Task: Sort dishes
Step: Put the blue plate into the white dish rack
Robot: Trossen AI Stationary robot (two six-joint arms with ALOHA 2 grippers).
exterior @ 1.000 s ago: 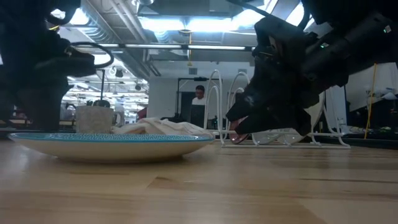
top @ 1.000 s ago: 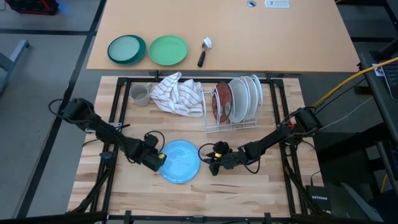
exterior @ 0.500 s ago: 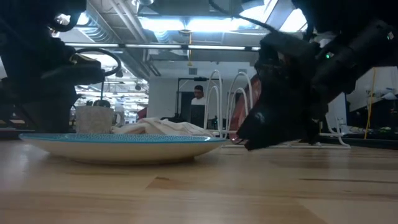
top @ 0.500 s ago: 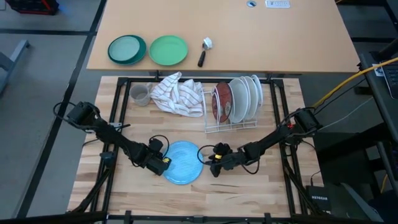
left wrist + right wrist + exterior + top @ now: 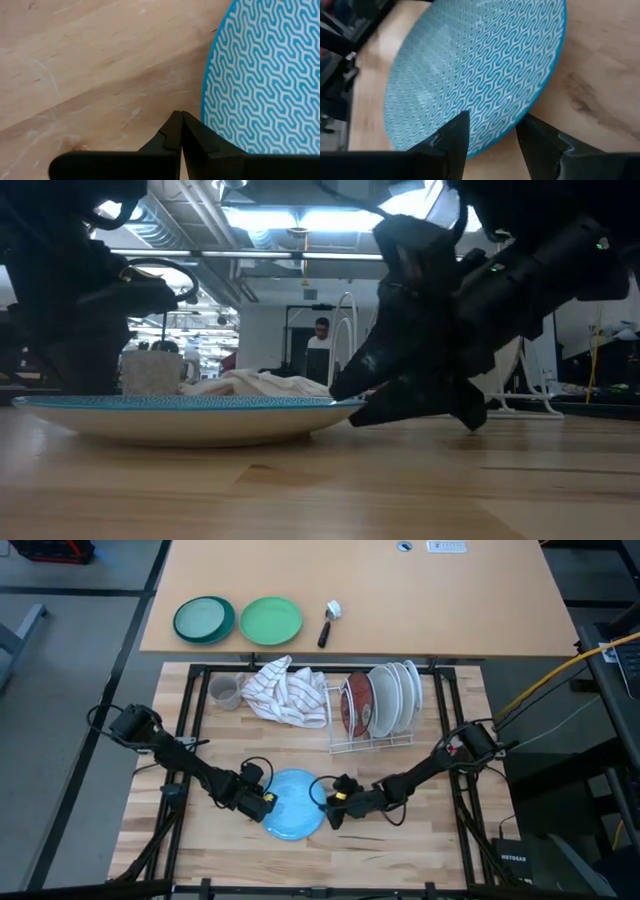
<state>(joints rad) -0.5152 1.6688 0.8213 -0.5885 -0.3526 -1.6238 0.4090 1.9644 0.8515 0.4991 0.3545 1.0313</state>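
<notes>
Blue plate [image 5: 296, 805] flat on counter [image 5: 400, 840]; right hand [image 5: 331, 813], fingers apart, at its 3 o'clock rim; left hand [image 5: 262, 804], pinched together, at 9.

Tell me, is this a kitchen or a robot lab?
Probably a robot lab. The dish rack and blue plate sit on a workbench with two robot arms, beneath office-style ceiling lights, not a kitchen.
</notes>
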